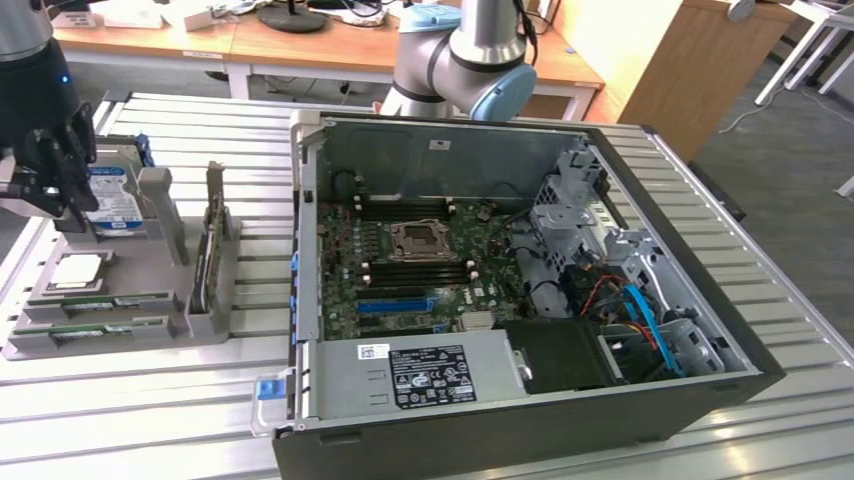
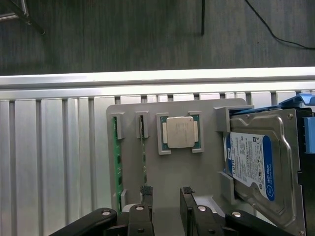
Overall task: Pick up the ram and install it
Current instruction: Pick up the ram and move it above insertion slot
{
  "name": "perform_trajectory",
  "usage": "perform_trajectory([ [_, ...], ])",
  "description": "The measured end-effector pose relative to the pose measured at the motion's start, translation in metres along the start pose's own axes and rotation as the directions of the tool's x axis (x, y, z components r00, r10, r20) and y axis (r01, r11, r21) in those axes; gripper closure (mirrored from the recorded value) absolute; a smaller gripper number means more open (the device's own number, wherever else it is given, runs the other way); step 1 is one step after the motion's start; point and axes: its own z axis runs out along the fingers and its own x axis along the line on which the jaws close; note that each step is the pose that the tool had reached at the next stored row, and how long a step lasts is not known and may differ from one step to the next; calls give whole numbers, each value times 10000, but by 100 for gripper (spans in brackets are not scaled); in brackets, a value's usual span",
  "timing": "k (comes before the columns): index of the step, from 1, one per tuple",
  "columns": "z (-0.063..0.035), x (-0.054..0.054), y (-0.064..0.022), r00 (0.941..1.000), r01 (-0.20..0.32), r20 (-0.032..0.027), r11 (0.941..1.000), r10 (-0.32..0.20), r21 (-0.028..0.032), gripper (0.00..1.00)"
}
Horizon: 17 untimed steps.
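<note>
Looking down through the wrist view, I have the ram [image 2: 143, 157] standing on its long edge in a narrow slot of the grey holder [image 2: 167, 172], so from above it reads as little more than a thin green line. A second stick [image 2: 118, 162] sits in the slot just beside it. In the exterior view the ram [image 1: 114, 302] shows more of its face, a long green strip with pale patches that I take for labels. My guess is that the slots keep each stick upright and apart so that fingers can come down on either side of one.

The silver CPU [image 2: 179, 132] lies in its own pocket next to the sticks, and the blue-labelled hard drive [image 2: 256, 162] is beyond that. The tool [image 2: 166, 201] hangs over the holder with its fingers apart and nothing between them; one finger is close to the ram's end, not gripping it. Across the slatted table [image 1: 134, 420] the opened computer case [image 1: 534, 420] lies on its side, motherboard [image 1: 400, 290] facing up.
</note>
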Motion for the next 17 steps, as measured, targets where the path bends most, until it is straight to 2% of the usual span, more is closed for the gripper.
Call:
perform_trajectory([
  [2, 1, 0, 0, 10000, 36, 1, 10000, -36, 41, 64],
  [4, 1, 0, -1, 10000, 50, 2, 10000, -50, 55, 64],
  [11, 1, 5, 1, 10000, 49, 1, 10000, -49, 54, 64],
  [17, 0, 54, -1, 10000, 51, 1, 10000, -51, 54, 64],
])
